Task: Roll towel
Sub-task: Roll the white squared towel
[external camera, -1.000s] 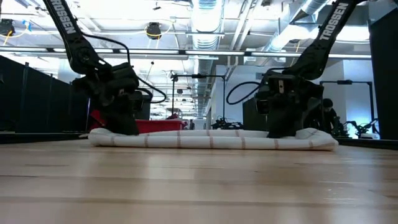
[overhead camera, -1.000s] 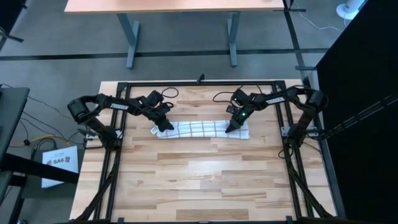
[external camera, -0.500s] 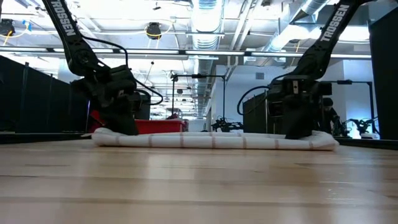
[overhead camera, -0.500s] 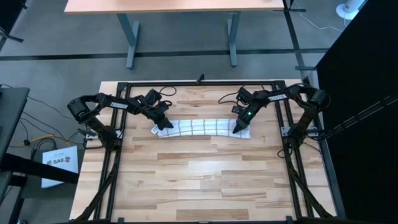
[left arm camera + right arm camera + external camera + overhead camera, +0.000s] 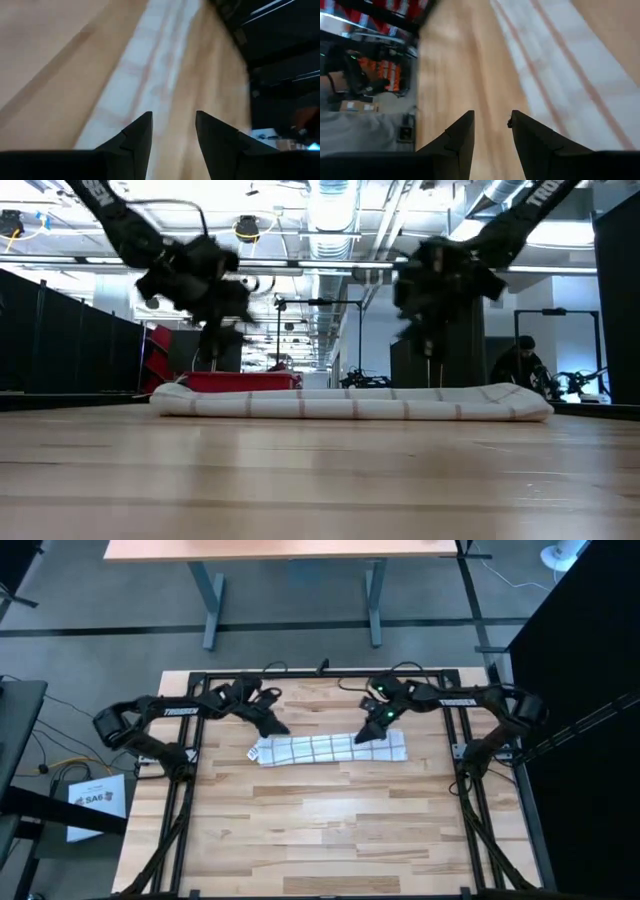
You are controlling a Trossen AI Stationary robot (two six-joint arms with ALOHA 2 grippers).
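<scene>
The towel (image 5: 330, 749), white with a thin dark grid, lies on the wooden table as a long narrow band several layers thick, running left to right. In the low view the towel (image 5: 350, 402) rests flat along its whole length. A small white tag (image 5: 252, 752) sticks out at its left end. My left gripper (image 5: 278, 728) hangs open above the towel's left part, just to the far side, and my right gripper (image 5: 360, 736) hangs open above its right part. In both wrist views, the left gripper (image 5: 172, 135) and the right gripper (image 5: 492, 130) have nothing between the fingers, and the towel (image 5: 145, 65) (image 5: 570, 65) lies below.
A black metal frame (image 5: 320, 673) runs round the table's far edge and sides, carrying both arm bases. Bare wood (image 5: 320, 830) stretches from the towel to the near edge. A desk (image 5: 290, 550) stands beyond the far edge.
Both grippers have risen off the towel's two ends and drawn a little toward the far edge, tipping closer to level. The gap between their fingers looks unchanged. The towel stays lying on the table as a narrow band.
</scene>
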